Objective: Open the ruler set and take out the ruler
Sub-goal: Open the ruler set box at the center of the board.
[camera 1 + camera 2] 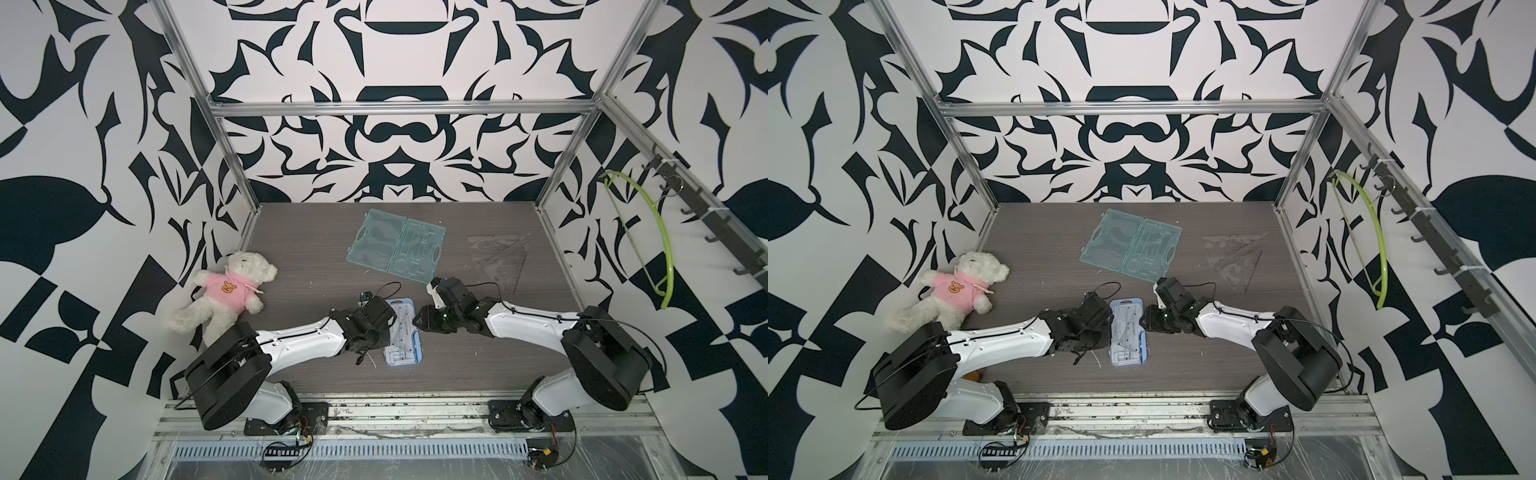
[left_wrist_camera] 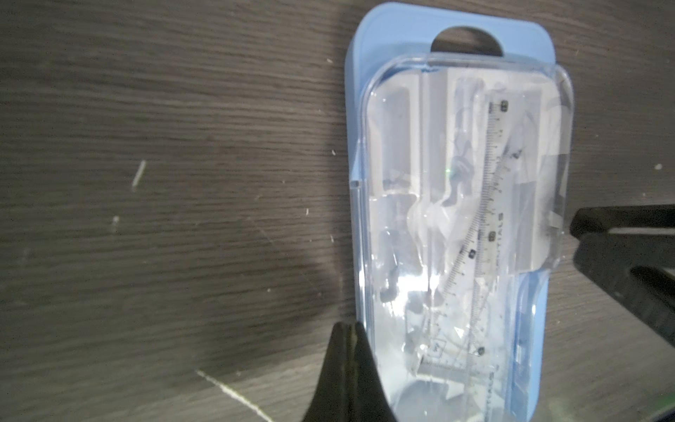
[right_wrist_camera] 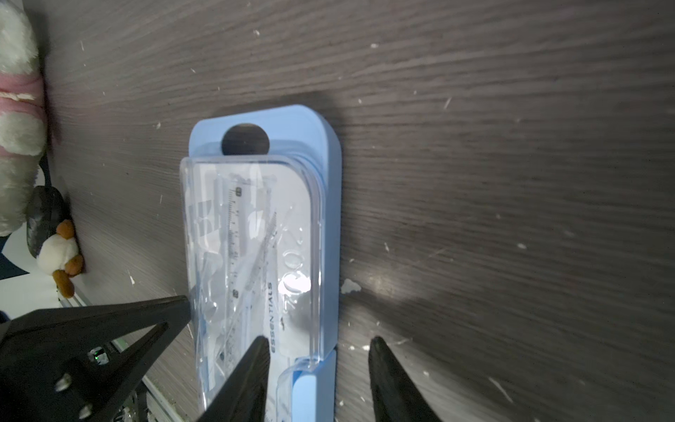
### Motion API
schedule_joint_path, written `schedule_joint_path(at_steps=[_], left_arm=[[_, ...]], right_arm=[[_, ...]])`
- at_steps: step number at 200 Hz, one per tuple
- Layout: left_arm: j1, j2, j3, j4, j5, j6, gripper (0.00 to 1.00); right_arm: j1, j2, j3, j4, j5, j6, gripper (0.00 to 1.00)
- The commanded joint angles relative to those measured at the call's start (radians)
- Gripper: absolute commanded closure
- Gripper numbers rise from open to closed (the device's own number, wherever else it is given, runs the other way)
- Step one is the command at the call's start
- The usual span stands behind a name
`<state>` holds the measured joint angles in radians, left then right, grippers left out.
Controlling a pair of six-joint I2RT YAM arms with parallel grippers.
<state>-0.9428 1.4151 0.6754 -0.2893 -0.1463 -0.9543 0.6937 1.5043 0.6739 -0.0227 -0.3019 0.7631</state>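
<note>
Lying flat: one ruler set (image 1: pixel 402 332)

A white teddy bear (image 1: pixel 226 291) in a pink top lies at the surface's (image 1: pixel 307 237) edge. An open green case (image 1: pixel 395 245) lies near clear set squares (image 1: pixel 505 257).

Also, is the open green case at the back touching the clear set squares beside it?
Apart. Both top views show a strip of bare table between the green case and the set squares.

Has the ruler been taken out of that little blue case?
No: in the left wrist view the ruler lies inside the blue case, under its clear lid.
</note>
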Motion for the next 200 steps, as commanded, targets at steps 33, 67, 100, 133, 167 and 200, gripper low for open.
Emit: schedule_joint_path(at_steps=[33, 67, 100, 133, 167, 200], left_arm=[[-0.005, 0.016, 0.012, -0.027, -0.009, -0.003, 1.0], [-0.005, 0.026, 0.02, -0.027, -0.008, -0.002, 1.0], [-0.005, 0.033, 0.026, -0.028, -0.004, 0.0, 1.0], [-0.007, 0.036, 0.032, -0.029, -0.003, 0.001, 1.0], [-0.008, 0.038, 0.034, -0.03, -0.005, 0.0, 1.0], [-0.008, 0.04, 0.033, -0.029, -0.004, 0.002, 1.0]], right_arm=[[-0.011, 0.023, -0.018, 0.138, -0.058, 0.037, 0.54], [-0.016, 0.033, -0.03, 0.187, -0.084, 0.053, 0.55], [-0.017, 0.036, -0.038, 0.212, -0.091, 0.06, 0.57], [-0.019, 0.034, -0.045, 0.234, -0.1, 0.064, 0.59], [-0.019, 0.032, -0.05, 0.244, -0.103, 0.064, 0.6], [-0.025, 0.04, -0.053, 0.244, -0.098, 0.064, 0.6]])
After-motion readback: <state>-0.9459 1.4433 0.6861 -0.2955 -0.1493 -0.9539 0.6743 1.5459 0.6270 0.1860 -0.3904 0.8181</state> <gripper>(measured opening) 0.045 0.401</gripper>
